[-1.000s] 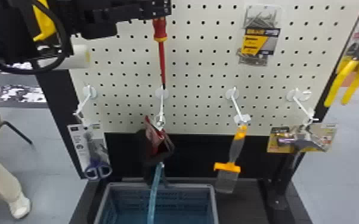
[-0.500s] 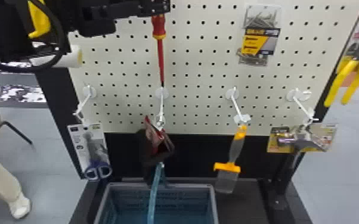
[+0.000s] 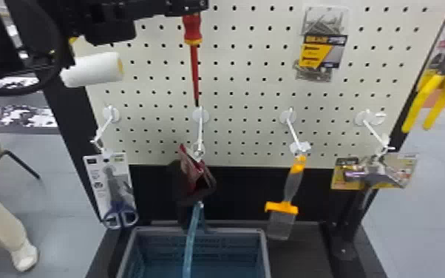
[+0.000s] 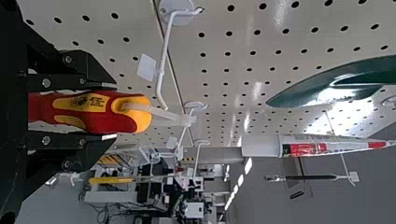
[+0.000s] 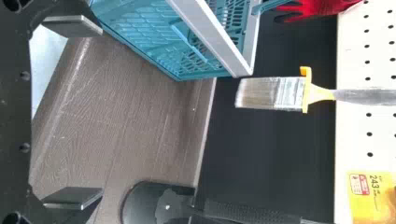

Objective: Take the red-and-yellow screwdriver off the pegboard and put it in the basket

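Note:
Upper left in the head view, my left gripper [image 3: 188,6] is shut on the red handle of the red-and-yellow screwdriver [image 3: 194,59], whose red shaft points down in front of the pegboard [image 3: 247,87]. In the left wrist view, both fingers of my left gripper [image 4: 112,112] flank the screwdriver's red-and-yellow handle [image 4: 95,112]; a whitish strip extends from its yellow end, and I cannot tell whether it is a strap or a hook. At the bottom of the head view is the blue basket with a grey rim [image 3: 203,231]. My right gripper [image 5: 100,112] stands open near the basket [image 5: 205,28].
Below the screwdriver, a hook [image 3: 200,129] bears a dark red glove [image 3: 196,173]. Scissors [image 3: 119,212] hang left of it, a yellow-trimmed brush [image 3: 282,209] to the right, and a carded tool [image 3: 373,173] farther right. A white roller [image 3: 94,69] is beside the left arm.
My left gripper and the screwdriver have shifted slightly left and up together. The basket and the hanging tools stay in place.

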